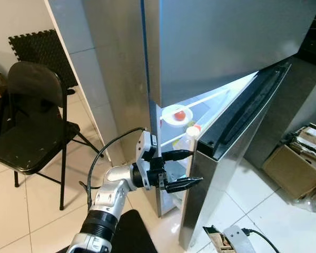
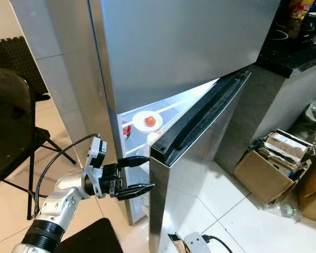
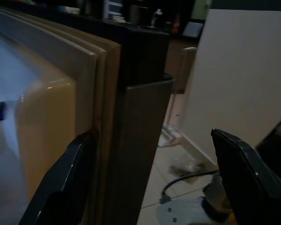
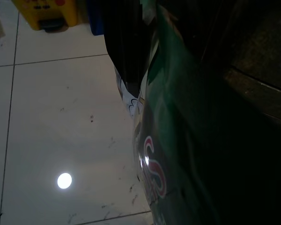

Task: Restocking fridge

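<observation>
- Your left gripper (image 1: 185, 168) is nearest, its fingers spread apart around the edge of the half-open fridge door (image 1: 221, 174).
- Your right wrist camera looks at a green plastic bag with a red and white logo, too partial to read; whether the right claw grips it you cannot tell.
- Beyond, in the lit fridge (image 1: 210, 100), a capped bottle (image 1: 188, 138) stands below a tomato on a plate (image 1: 168, 116).

Steel fridge (image 1: 221, 42), lower door (image 1: 237, 137) part-open, lit interior, tomato plate (image 1: 177, 114), bottle (image 1: 187, 138) on shelf
</observation>
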Tool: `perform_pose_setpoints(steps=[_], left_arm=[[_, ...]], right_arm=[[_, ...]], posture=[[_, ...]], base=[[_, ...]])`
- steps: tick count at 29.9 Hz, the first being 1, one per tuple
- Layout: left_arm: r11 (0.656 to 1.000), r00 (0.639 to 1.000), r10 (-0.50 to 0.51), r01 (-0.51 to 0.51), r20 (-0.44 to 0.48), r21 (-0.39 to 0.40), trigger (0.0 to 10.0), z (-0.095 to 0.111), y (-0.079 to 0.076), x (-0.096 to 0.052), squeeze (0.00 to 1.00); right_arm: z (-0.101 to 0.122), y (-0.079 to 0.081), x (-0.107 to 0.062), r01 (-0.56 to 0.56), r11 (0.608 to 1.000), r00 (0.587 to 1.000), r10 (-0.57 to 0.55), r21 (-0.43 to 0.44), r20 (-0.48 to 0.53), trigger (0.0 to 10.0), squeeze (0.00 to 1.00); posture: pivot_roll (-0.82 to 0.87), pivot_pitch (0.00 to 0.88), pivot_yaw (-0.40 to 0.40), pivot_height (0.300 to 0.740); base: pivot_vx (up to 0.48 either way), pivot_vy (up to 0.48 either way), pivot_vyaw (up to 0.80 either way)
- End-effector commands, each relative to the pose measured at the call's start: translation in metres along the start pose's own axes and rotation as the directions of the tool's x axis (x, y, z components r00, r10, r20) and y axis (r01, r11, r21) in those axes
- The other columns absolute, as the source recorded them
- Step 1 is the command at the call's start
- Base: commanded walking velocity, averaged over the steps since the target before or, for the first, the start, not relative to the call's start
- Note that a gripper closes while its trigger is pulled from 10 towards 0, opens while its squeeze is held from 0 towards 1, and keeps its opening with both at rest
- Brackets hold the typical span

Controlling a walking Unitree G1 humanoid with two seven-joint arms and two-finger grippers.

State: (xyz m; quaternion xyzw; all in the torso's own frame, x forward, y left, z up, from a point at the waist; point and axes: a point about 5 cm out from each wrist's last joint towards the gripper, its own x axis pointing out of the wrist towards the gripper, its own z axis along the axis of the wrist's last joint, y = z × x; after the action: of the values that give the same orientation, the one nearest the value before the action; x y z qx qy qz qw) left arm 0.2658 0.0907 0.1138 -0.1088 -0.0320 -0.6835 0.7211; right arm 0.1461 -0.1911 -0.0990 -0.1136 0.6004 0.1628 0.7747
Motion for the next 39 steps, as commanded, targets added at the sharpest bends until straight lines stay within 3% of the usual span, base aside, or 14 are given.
perform_pose_setpoints(steps=[1, 10, 15, 18, 19, 26, 29, 30, 34, 35, 36, 37, 38, 39], left_arm=[[0.999, 0.998, -0.044, 0.045, 0.037, -0.029, 10.0, 0.002, -0.006, 0.008, 0.00], [0.997, 0.995, -0.053, 0.057, 0.082, -0.050, 10.0, 0.007, -0.009, 0.013, 0.00], [0.997, 0.998, 0.048, -0.046, 0.033, -0.065, 10.0, -0.005, 0.000, 0.005, 0.00], [0.983, 0.989, 0.149, -0.150, -0.019, -0.102, 10.0, -0.021, 0.006, -0.010, 0.00], [0.959, 0.971, 0.228, -0.236, -0.071, -0.158, 10.0, -0.036, 0.006, -0.026, 0.00], [0.913, 0.950, 0.306, -0.311, -0.061, -0.262, 10.0, -0.049, 0.000, -0.049, 0.00], [0.853, 0.905, 0.423, -0.412, -0.037, -0.320, 10.0, -0.056, 0.003, -0.070, 0.00], [0.853, 0.905, 0.423, -0.412, -0.037, -0.320, 10.0, -0.056, 0.003, -0.070, 0.00], [0.690, 0.766, 0.636, -0.619, -0.094, -0.376, 10.0, -0.074, 0.008, -0.102, 0.00], [0.690, 0.766, 0.636, -0.619, -0.094, -0.376, 10.0, -0.074, 0.008, -0.102, 0.00], [0.567, 0.667, 0.723, -0.721, -0.179, -0.397, 10.0, -0.089, 0.005, -0.116, 0.00], [0.496, 0.610, 0.759, -0.768, -0.227, -0.404, 10.0, -0.097, 0.001, -0.124, 0.00], [0.496, 0.610, 0.759, -0.768, -0.227, -0.404, 10.0, -0.097, 0.001, -0.124, 0.00], [0.434, 0.559, 0.782, -0.805, -0.274, -0.405, 10.0, -0.105, -0.003, -0.130, 0.00]], right_arm=[[-0.002, -0.001, 0.000, -0.002, 1.000, 1.000, 0.002, -0.014, -0.024, 10.0, 0.00], [-0.004, -0.001, -0.001, -0.011, 1.000, 0.999, 0.011, -0.006, -0.047, 10.0, 0.00], [-0.004, -0.001, -0.001, -0.009, 1.000, 0.999, 0.009, -0.006, -0.054, 10.0, 0.00], [-0.004, -0.001, -0.001, -0.007, 1.000, 0.998, 0.007, -0.005, -0.055, 10.0, 0.00], [-0.004, -0.001, -0.001, -0.006, 1.000, 0.998, 0.006, -0.003, -0.057, 10.0, 0.00], [-0.004, -0.001, -0.001, -0.005, 1.000, 0.998, 0.005, -0.002, -0.060, 10.0, 0.00], [-0.005, -0.002, -0.001, -0.005, 1.000, 0.998, 0.004, -0.003, -0.062, 10.0, 0.00], [-0.005, -0.002, -0.001, -0.005, 1.000, 0.998, 0.004, -0.003, -0.062, 10.0, 0.00], [-0.005, -0.002, -0.001, -0.002, 1.000, 0.998, 0.001, -0.009, -0.065, 10.0, 0.00], [-0.005, -0.002, -0.001, -0.002, 1.000, 0.998, 0.001, -0.009, -0.065, 10.0, 0.00], [-0.005, -0.002, -0.001, 0.000, 1.000, 0.998, -0.001, -0.010, -0.065, 10.0, 0.00], [-0.005, -0.003, -0.001, 0.002, 1.000, 0.998, -0.003, -0.009, -0.065, 10.0, 0.00], [-0.005, -0.003, -0.001, 0.002, 1.000, 0.998, -0.003, -0.009, -0.065, 10.0, 0.00], [-0.005, -0.003, -0.001, 0.004, 1.000, 0.998, -0.004, -0.009, -0.065, 10.0, 0.00]], posture=[[-0.03, 0.000, -0.012, 0.740], [-0.03, 0.000, -0.012, 0.740], [-0.03, 0.000, -0.011, 0.740], [-0.03, 0.000, -0.009, 0.740], [-0.03, 0.000, -0.011, 0.740], [-0.03, 0.000, -0.014, 0.740], [-0.03, 0.000, -0.015, 0.740], [-0.03, 0.000, -0.015, 0.740], [-0.03, 0.000, -0.015, 0.740], [-0.03, 0.000, -0.015, 0.740], [-0.03, 0.000, -0.015, 0.740], [-0.03, 0.000, -0.015, 0.740], [-0.03, 0.000, -0.015, 0.740], [-0.03, 0.000, -0.014, 0.740]], base=[[0.000, 0.000, 0.00], [0.000, 0.000, 0.00], [0.000, 0.000, 0.00], [0.000, 0.000, 0.00], [0.000, 0.000, 0.00], [0.000, 0.000, 0.00], [0.000, 0.000, 0.00], [0.000, 0.000, 0.00], [0.000, 0.000, 0.00], [0.000, 0.000, 0.00], [0.000, 0.000, 0.00], [0.000, 0.000, 0.00], [0.000, 0.000, 0.00], [0.000, 0.000, 0.00]])
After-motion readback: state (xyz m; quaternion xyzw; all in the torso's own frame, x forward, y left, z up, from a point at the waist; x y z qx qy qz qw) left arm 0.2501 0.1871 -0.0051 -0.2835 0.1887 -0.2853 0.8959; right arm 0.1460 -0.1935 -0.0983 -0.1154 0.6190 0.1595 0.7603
